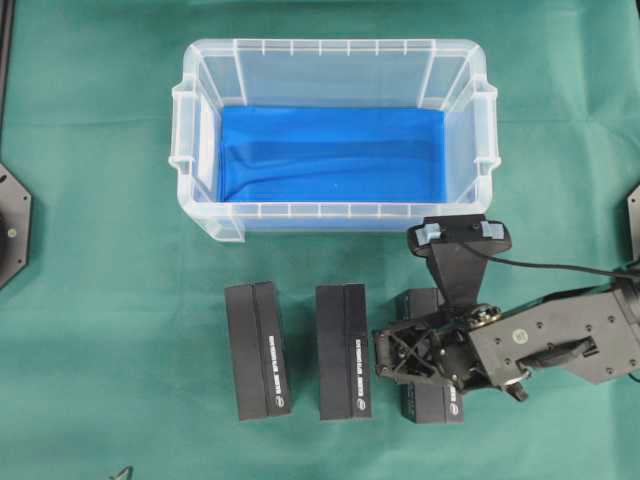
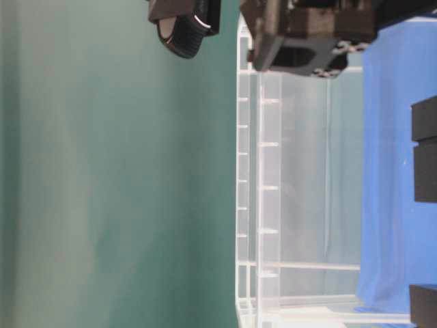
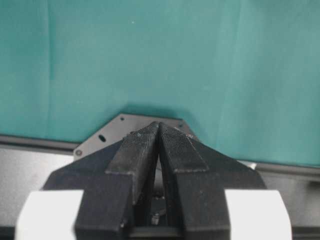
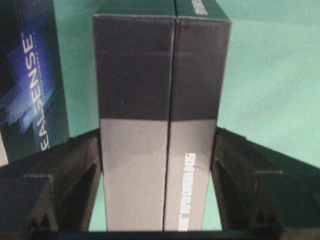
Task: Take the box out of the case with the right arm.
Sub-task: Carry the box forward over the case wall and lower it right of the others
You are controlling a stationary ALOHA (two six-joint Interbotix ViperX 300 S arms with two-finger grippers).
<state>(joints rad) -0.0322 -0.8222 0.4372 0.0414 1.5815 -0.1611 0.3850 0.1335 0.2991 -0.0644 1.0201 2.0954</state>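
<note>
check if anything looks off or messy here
Only the blue sheet in the case is rumpled at its left. The three boxes lie in a neat row on the cloth, outside the case.

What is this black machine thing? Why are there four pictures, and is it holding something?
It is a robot with two arms, filmed by four cameras. One camera looks down from above, and one sits low by the table, its picture turned sideways. One rides on each wrist. From above you see a green cloth and a clear case with only a blue sheet inside. Three black boxes lie in front. The right arm reaches over the right-hand box. Its wrist camera shows the right pincer with a finger on each side of that box. The left pincer is shut and holds nothing.
</note>
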